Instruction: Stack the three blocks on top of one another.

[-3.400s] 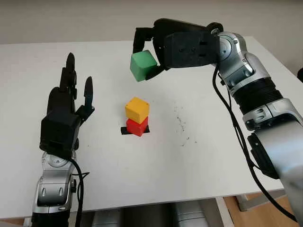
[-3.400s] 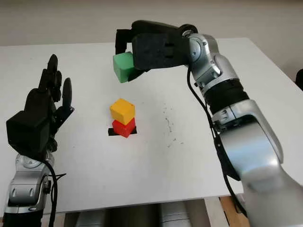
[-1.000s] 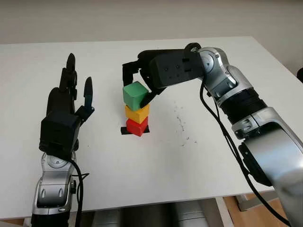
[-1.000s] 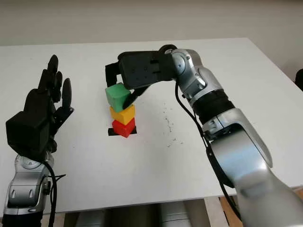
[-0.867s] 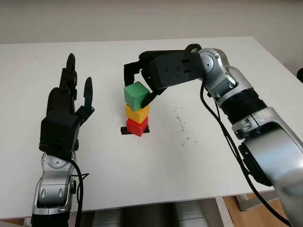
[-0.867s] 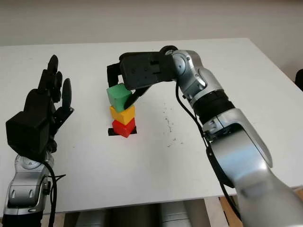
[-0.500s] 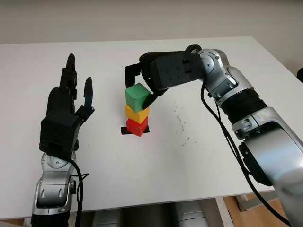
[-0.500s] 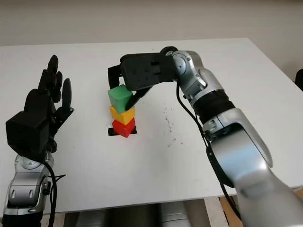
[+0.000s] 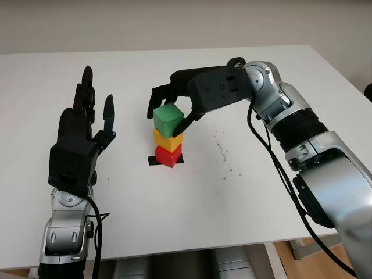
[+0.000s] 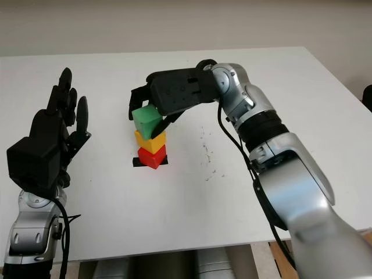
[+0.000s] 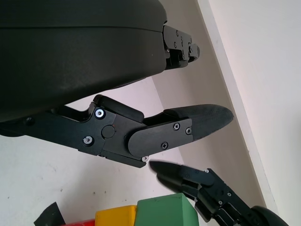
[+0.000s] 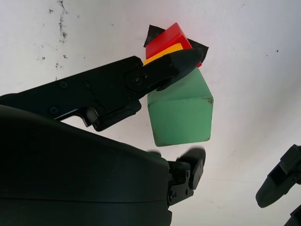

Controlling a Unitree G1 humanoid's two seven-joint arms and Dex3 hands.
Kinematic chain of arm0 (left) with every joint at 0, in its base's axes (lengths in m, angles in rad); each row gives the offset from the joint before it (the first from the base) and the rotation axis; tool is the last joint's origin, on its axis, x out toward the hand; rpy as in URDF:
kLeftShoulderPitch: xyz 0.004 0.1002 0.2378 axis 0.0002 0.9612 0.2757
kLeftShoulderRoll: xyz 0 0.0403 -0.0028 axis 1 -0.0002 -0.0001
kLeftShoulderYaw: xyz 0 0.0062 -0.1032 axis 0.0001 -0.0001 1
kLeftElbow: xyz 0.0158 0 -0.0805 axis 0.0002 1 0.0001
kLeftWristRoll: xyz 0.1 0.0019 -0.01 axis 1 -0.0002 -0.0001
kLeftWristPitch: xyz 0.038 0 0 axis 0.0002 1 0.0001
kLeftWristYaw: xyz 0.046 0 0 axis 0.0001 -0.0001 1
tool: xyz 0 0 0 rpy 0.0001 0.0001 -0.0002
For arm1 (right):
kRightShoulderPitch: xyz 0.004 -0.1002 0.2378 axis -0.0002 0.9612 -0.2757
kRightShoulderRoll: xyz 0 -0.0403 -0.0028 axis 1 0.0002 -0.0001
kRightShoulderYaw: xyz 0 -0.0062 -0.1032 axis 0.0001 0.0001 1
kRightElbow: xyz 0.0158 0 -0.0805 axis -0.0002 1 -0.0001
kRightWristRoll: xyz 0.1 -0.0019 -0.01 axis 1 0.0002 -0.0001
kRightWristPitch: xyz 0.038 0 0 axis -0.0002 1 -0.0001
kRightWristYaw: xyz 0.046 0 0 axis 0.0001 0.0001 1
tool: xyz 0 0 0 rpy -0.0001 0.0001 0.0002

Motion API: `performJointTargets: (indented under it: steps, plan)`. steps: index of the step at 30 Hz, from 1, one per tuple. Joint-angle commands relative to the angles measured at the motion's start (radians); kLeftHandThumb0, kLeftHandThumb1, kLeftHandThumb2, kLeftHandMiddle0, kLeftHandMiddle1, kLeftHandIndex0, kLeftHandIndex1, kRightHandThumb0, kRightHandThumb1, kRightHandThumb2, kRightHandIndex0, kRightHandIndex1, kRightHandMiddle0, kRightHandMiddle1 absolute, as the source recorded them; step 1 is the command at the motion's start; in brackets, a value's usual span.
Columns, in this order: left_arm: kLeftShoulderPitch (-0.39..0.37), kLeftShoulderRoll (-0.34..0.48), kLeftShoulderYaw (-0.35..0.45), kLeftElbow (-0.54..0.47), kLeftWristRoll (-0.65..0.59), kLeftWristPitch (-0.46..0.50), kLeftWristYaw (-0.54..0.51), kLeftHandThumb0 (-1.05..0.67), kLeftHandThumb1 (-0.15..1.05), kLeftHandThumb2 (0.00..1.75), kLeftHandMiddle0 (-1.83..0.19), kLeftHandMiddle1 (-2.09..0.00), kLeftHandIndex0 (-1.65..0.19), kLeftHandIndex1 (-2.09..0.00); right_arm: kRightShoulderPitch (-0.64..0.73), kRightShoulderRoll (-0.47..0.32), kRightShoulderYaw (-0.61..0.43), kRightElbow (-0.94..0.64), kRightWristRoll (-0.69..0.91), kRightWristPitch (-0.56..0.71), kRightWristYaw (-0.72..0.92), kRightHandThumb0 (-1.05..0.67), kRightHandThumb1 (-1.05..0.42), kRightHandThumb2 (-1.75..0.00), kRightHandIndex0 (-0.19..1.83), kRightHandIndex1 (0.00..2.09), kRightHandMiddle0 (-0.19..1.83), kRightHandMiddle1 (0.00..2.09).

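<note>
A green block (image 9: 167,118) sits on a yellow block (image 9: 168,139), which sits on a red block (image 9: 167,156), forming one stack near the table's middle. My right hand (image 9: 168,104) reaches in from the right and hovers around the green block, open. Its thumb (image 12: 178,61) lies against the green block's (image 12: 181,113) lower edge, while the other fingertips (image 12: 193,165) stand apart from it. My left hand (image 9: 81,139) is raised at the left of the stack, open and holding nothing.
The stack stands on a black tape mark (image 9: 152,161) on the white table (image 9: 232,203). Small dark pen specks (image 9: 224,154) dot the surface to the right of the stack.
My right hand carried the green block down onto the yellow one. In the last half second its fingers have spread away from the block. The left hand has not moved.
</note>
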Motion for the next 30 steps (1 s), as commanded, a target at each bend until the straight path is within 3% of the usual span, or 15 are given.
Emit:
performJointTargets:
  steps: [1, 5, 11, 15, 18, 21, 22, 25, 30]
  plan:
    - [-0.006, -0.002, 0.000, -0.017, 0.001, 0.001, 0.003, -0.70, 1.05, 0.66, -0.05, -0.05, -0.03, -0.06, -0.042, -0.010, -0.027, -0.012, 0.014, 0.016, -0.011, -0.84, -0.95, -0.06, -0.11, 0.05, -0.14, 0.13]
    - [-0.004, -0.006, 0.000, -0.021, 0.000, 0.005, 0.004, -0.69, 1.05, 0.66, -0.06, -0.05, -0.03, -0.07, -0.051, -0.007, -0.064, -0.016, 0.055, 0.039, -0.016, -0.84, -0.91, -0.05, -0.19, 0.00, -0.19, 0.01]
    - [0.005, -0.004, -0.001, -0.022, 0.003, -0.001, 0.004, -0.68, 1.05, 0.67, -0.05, -0.05, -0.03, -0.07, -0.088, -0.041, -0.075, -0.048, 0.045, 0.072, -0.016, -0.87, -0.91, -0.05, -0.19, 0.00, -0.19, 0.00]
    - [0.014, -0.005, -0.002, -0.023, 0.004, -0.004, 0.004, -0.67, 1.05, 0.68, -0.05, -0.05, -0.03, -0.06, -0.083, -0.073, -0.140, -0.078, 0.112, 0.128, 0.014, -0.85, -0.92, -0.06, -0.19, 0.00, -0.19, 0.00]
    - [0.024, -0.011, 0.000, -0.018, 0.001, -0.014, 0.010, -0.68, 1.05, 0.68, -0.04, -0.05, -0.03, -0.06, 0.007, -0.095, -0.218, -0.122, 0.185, 0.153, -0.032, -0.93, -1.02, -0.16, -0.19, 0.00, -0.19, 0.00]
    - [0.030, -0.023, 0.011, -0.010, -0.019, -0.020, 0.012, -0.69, 1.05, 0.66, -0.04, -0.05, -0.02, -0.06, 0.118, -0.109, -0.260, -0.191, 0.216, 0.149, -0.100, -0.92, -1.04, -0.53, -0.19, 0.00, -0.19, 0.00]
    - [0.032, -0.023, 0.013, -0.006, -0.023, -0.025, 0.012, -0.69, 1.05, 0.66, -0.04, -0.05, -0.02, -0.06, 0.163, -0.105, -0.281, -0.221, 0.232, 0.182, -0.128, -0.91, -1.05, -0.58, -0.19, 0.00, -0.19, 0.00]
    - [0.034, -0.020, 0.011, 0.006, -0.023, -0.029, 0.010, -0.68, 1.05, 0.67, -0.03, -0.05, -0.01, -0.06, 0.287, -0.080, -0.342, -0.303, 0.305, 0.293, -0.181, -0.92, -1.05, -0.63, -0.19, 0.00, -0.19, 0.00]
    - [0.024, -0.026, 0.010, 0.035, -0.028, -0.050, 0.017, -0.70, 1.05, 0.67, -0.02, -0.05, 0.00, -0.05, 0.420, -0.029, -0.405, -0.357, 0.405, 0.348, -0.257, -0.93, -1.05, -0.68, -0.19, 0.00, -0.19, 0.00]
